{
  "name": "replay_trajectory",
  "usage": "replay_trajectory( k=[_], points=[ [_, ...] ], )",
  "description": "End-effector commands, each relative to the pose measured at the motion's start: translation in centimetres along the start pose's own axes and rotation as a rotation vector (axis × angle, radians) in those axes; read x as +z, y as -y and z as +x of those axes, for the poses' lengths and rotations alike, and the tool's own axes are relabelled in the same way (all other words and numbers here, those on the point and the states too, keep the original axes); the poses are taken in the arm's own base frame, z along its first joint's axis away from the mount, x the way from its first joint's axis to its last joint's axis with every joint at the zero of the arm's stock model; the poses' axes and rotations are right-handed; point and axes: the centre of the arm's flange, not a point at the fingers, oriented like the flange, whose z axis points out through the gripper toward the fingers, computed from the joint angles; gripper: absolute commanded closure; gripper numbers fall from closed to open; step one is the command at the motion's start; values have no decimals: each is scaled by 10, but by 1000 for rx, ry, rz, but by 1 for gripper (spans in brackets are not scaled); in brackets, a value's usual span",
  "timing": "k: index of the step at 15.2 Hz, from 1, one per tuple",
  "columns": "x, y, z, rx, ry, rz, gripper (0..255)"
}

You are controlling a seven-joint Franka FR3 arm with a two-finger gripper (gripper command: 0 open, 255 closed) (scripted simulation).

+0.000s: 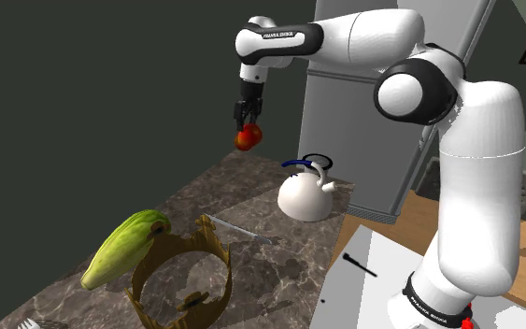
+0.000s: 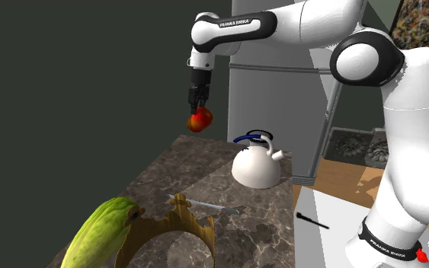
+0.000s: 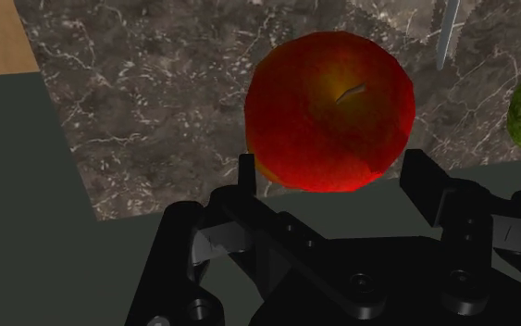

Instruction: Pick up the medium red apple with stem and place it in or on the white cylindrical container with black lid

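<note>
A red apple [image 1: 248,138] [image 2: 200,119] with yellow patches and a short stem hangs in the air over the far end of the dark marble counter [image 1: 251,271]. My gripper [image 1: 248,126] [image 2: 198,106] points down and is shut on it. In the wrist view the apple [image 3: 330,111] sits clasped between both black fingers [image 3: 246,176] of the gripper [image 3: 332,167]. The white rounded container [image 1: 307,196] [image 2: 257,167], kettle-shaped with a dark lid and blue-black handle, stands on the counter below the apple, toward the shoulder view's right.
A long yellow-green fruit [image 1: 125,245] [image 2: 98,232] leans on a golden crown-like ring [image 1: 181,280] [image 2: 176,228] at the near end. A thin silver utensil [image 1: 237,229] [image 2: 212,205] lies mid-counter. A grey cabinet [image 1: 363,140] rises behind the container.
</note>
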Motion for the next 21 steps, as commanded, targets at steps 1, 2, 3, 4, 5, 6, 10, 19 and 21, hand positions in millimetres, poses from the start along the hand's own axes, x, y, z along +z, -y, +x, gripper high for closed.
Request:
replay_trajectory(
  k=[1,2,3,4,5,6,10,19,21],
  points=[
    [-9,2,2,0,0,0,255],
    [-13,-6,-8,0,0,0,255],
    [-17,-13,-19,0,0,0,255],
    [-20,-21,-29,0,0,0,255],
    [-24,-28,-39,0,0,0,255],
    [-28,-36,-49,0,0,0,255],
    [-42,-66,-90,0,0,0,255],
    [-76,-134,-181,0,0,0,255],
    [-85,-153,-206,0,0,0,255]
  ],
)
